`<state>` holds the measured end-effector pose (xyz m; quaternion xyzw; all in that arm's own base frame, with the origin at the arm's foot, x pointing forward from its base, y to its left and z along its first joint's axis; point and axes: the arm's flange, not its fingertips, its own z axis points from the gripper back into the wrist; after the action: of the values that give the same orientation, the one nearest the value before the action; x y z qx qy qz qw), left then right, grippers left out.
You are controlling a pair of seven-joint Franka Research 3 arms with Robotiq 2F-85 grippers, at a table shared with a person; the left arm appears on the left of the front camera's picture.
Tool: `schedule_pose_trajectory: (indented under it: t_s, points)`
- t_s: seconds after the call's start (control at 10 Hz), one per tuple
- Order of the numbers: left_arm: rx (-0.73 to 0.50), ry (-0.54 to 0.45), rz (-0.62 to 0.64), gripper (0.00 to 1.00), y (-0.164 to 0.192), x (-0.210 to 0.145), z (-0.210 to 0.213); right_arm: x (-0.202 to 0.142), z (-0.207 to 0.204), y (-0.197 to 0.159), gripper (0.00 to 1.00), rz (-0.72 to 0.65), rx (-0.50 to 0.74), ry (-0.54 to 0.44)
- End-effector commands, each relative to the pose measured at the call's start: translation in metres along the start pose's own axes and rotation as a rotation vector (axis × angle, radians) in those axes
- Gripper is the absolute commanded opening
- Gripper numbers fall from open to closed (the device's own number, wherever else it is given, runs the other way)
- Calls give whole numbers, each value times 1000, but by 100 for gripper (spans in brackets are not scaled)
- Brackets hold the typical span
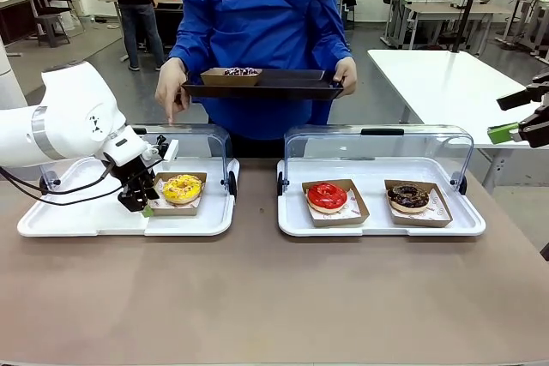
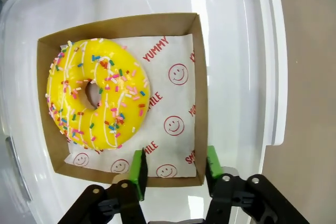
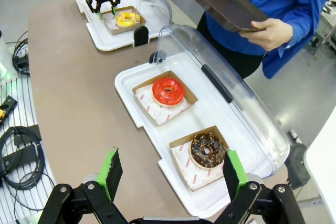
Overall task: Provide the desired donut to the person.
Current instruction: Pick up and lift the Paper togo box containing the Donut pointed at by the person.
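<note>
Left gripper (image 1: 141,205) (image 2: 176,169): down in the left white tray (image 1: 86,220), at the near corner of the cardboard box (image 2: 199,77).
Left grip: in the left wrist view one green pad overlaps the box's near wall and the other sits just outside its side wall. I cannot tell whether they pinch it. From the front the gripper body hides this.
Yellow donut (image 1: 182,187) (image 2: 97,94) (image 3: 126,19): yellow icing with coloured sprinkles, lying in that box. The left wrist view also shows a paper liner printed with YUMMY, SMILE and smileys.
Right white tray (image 1: 377,225): its clear lid is raised. It holds a red donut (image 1: 327,196) (image 3: 168,91) and a chocolate donut (image 1: 408,197) (image 3: 207,149), each in its own box.
Right gripper (image 1: 515,130) (image 3: 172,161): fingers spread wide, holding nothing, up above the table's right end.
Person (image 1: 257,15): stands at the far side holding a dark tray (image 1: 283,85) with both hands. A boxed sprinkled donut (image 1: 232,75) sits on it.
Person's hand (image 1: 170,87): from the front, one finger stretches down above the left tray's lid.
</note>
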<state>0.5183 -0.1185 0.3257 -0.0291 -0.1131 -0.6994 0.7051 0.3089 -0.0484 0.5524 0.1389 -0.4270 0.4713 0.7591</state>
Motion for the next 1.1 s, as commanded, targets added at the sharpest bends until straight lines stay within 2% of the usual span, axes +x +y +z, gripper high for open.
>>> schedule_pose_trajectory:
  t_s: [0.0,0.2,0.6,1.0]
  points:
    - [-19,17,10,16,4,2,-1,-1,-3,0,100,9,14,-19]
    - [-24,11,3,0,4,2,0,-1,-3,0,100,9,14,-19]
    - [6,18,-47,0,-17,15,20,-1,-3,0,100,9,14,-19]
    - [74,33,-134,0,-83,29,103,-1,-3,0,100,9,14,-19]
